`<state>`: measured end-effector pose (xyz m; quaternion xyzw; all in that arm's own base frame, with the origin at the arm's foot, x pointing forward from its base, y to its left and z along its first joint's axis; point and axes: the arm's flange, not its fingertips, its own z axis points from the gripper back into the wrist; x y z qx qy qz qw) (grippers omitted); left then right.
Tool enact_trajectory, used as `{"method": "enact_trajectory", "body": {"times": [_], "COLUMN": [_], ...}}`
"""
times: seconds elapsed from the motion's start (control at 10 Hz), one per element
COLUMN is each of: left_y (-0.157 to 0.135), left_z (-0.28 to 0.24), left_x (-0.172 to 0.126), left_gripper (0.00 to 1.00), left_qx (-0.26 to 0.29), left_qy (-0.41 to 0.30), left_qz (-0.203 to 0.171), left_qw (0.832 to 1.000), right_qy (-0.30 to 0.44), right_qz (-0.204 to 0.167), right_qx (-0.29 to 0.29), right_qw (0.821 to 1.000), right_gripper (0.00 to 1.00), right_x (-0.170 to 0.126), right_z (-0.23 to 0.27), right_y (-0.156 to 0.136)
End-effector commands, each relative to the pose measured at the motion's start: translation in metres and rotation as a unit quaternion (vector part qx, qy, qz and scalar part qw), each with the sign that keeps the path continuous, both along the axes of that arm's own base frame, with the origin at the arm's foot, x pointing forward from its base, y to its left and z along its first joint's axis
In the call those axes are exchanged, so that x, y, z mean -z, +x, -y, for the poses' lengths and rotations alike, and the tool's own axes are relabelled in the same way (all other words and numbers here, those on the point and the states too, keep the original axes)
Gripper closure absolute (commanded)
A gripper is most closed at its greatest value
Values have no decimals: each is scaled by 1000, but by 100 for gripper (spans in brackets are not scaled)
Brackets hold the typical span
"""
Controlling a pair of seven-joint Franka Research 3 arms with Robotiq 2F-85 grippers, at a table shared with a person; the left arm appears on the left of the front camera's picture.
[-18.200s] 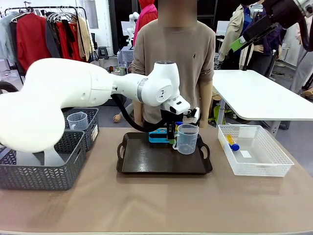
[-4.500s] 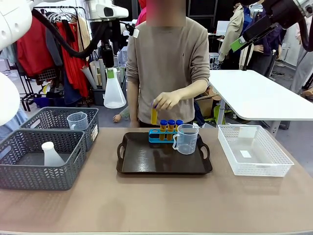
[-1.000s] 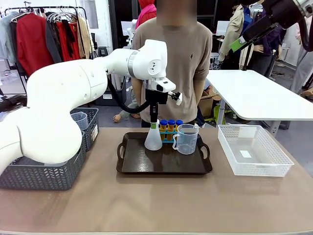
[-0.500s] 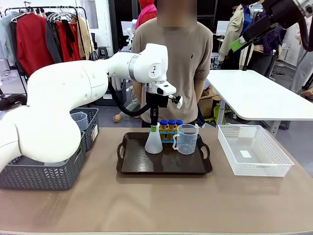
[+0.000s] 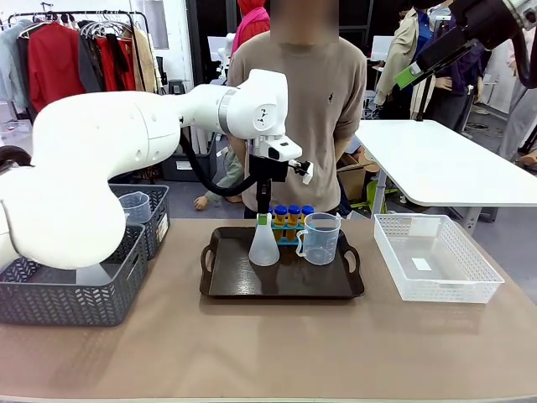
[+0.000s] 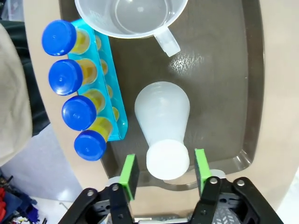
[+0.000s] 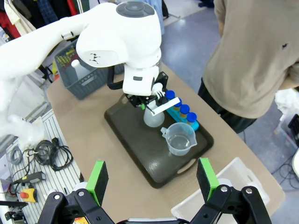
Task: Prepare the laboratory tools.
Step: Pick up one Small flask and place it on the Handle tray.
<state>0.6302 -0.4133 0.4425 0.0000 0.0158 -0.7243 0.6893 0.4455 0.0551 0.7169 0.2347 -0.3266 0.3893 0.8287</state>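
A white translucent conical flask [image 5: 263, 245] [image 6: 162, 122] stands upright on the dark brown tray [image 5: 281, 281]. My left gripper [image 5: 263, 217] [image 6: 163, 173] hangs straight above it, open. Its green pads [image 6: 127, 176] flank the flask's mouth with a gap on each side. Behind the flask, yellow-orange tubes with blue caps [image 5: 293, 211] [image 6: 70, 77] stand in a blue rack [image 6: 113, 95]. The clear handled beaker [image 5: 320, 238] [image 6: 128, 16] sits to the flask's right on the tray. High above the table my right gripper [image 7: 153, 179] is open, with nothing between its fingers.
Two grey baskets [image 5: 75, 290] stand at the left, the far one holding another small beaker [image 5: 134, 206]. A white mesh basket [image 5: 436, 256] sits at the right. A person [image 5: 302, 101] stands at the far edge behind the tray.
The flask has come down slightly onto the tray under my left gripper. Over the last half second it has stayed in place while the left arm's upper part shifted.
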Motion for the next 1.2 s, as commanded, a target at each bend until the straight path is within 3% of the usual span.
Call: {"method": "enact_trajectory", "body": {"times": [0.0, 0.7, 0.9, 1.1], "left_y": [-27, -40, -22, -22], "left_z": [-21, -32, -20, -20], "left_x": [0, -32, -36, -36], "left_gripper": [0, 0, 0, 0], "left_qx": [0, -12, -3, -3], "left_qy": [-17, -29, -20, -20], "left_qz": [6, 47, 44, 44], "left_qw": [1000, 998, 999, 999], "right_qy": [6, 6, 6, 6], "right_qz": [3, 3, 3, 3], "right_qx": [-3, -3, -3, -3], "right_qw": [1000, 1000, 1000, 1000], "right_gripper": [0, 0, 0, 0], "right_x": [-1, -1, -1, -1], "right_z": [-1, -1, -1, -1], "right_y": [0, 0, 0, 0]}}
